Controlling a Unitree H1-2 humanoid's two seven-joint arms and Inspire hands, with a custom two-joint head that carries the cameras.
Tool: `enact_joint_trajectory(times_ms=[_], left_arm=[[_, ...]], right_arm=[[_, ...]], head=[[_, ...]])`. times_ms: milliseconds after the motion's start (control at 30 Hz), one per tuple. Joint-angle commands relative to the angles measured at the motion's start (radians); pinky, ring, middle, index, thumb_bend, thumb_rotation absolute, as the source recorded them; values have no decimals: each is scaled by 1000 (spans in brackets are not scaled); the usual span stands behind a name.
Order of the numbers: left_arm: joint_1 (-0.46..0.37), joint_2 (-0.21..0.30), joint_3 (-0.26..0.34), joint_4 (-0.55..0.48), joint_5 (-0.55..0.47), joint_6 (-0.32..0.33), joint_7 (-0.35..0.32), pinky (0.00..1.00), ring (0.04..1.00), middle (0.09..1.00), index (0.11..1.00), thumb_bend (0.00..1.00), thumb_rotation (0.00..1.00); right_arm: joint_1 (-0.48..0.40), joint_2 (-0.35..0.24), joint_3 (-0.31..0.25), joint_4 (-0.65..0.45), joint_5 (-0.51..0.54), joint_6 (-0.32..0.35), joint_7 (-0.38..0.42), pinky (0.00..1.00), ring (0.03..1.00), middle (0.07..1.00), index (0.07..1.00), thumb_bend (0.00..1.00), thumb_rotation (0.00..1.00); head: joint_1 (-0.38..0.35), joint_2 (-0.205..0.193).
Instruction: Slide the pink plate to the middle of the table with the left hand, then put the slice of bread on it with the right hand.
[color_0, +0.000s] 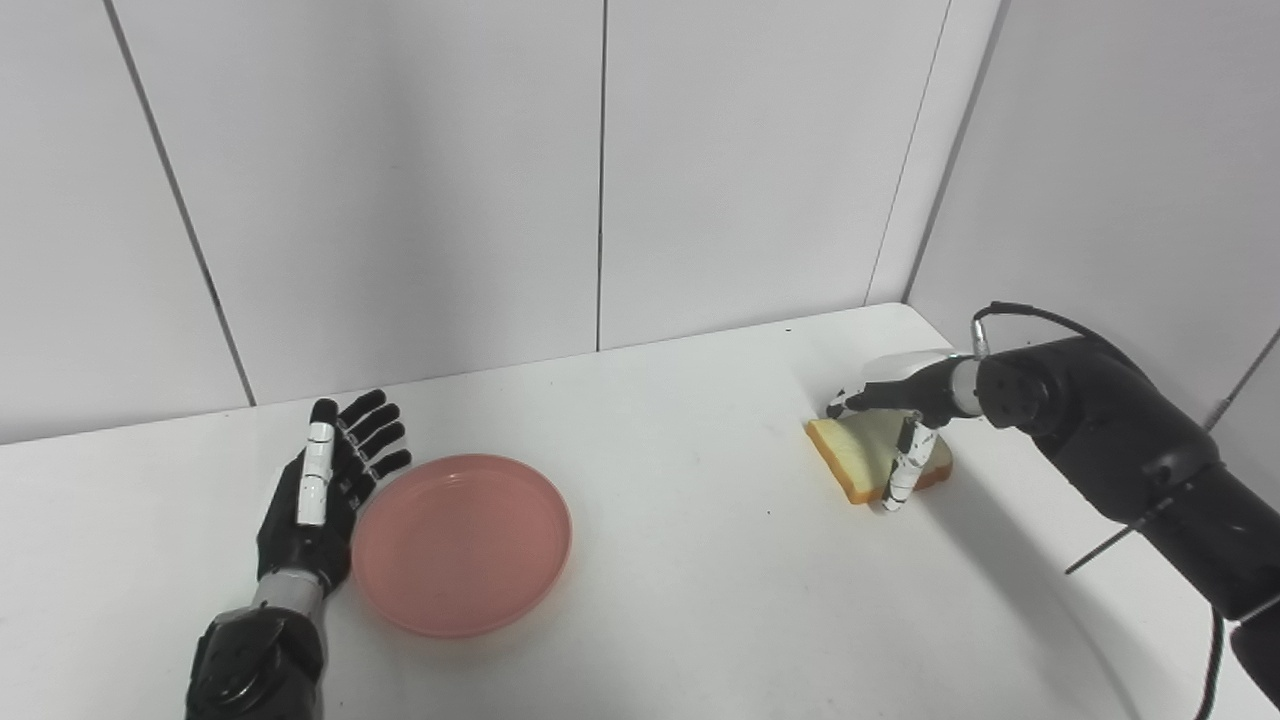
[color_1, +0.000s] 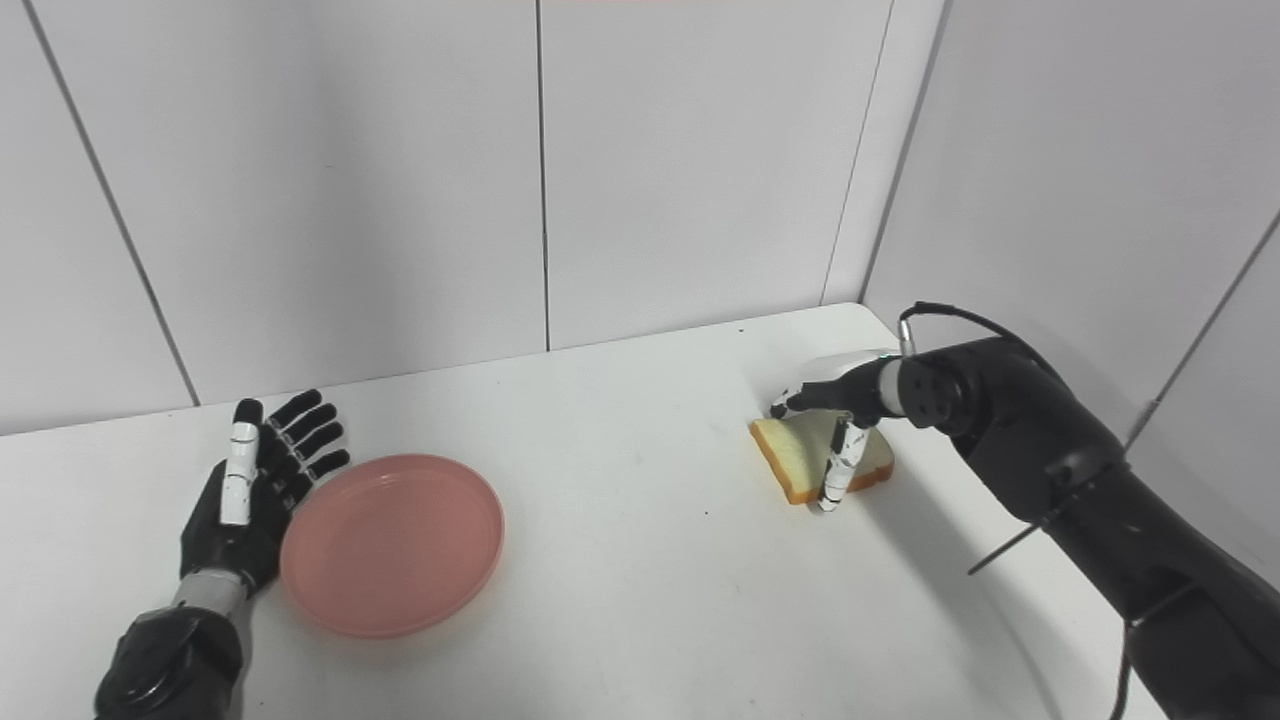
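The pink plate lies flat on the white table, left of the middle. My left hand is open, its fingers stretched out flat, right beside the plate's left rim; whether it touches the rim I cannot tell. The slice of bread lies at the right of the table. My right hand reaches over it from the right, with fingers over the far edge and the thumb down at the near side. The slice still rests on the table, its middle partly hidden under the hand.
The white table meets grey wall panels at the back and at the right, forming a corner behind the bread. A cable and a thin rod stick out from my right forearm.
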Motion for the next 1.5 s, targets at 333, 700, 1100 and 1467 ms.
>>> enact_joint_trajectory(times_ms=[333, 700, 1100, 1467], left_arm=[[24, -1, -1, 7, 3, 58, 13, 732, 818, 794, 731, 814, 855], [24, 0, -2, 8, 2, 57, 9, 734, 819, 794, 730, 827, 855], [23, 0, -2, 3, 0, 65, 8, 740, 820, 795, 737, 822, 855], [24, -2, -4, -1, 5, 72, 15, 735, 819, 793, 734, 824, 857]], right_arm=[[1, -20, -12, -1, -41, -57, -119, 1000, 1000, 1000, 915, 1000, 341], [5, -22, -10, 10, -79, -74, -131, 1000, 1000, 1000, 907, 1000, 322], [7, -16, -12, 29, -111, -32, -126, 911, 924, 911, 840, 993, 240], [-2, -7, -3, 62, -102, -4, -92, 573, 624, 675, 796, 904, 186]], head=[[1, 4], [1, 8], [2, 12], [0, 15]])
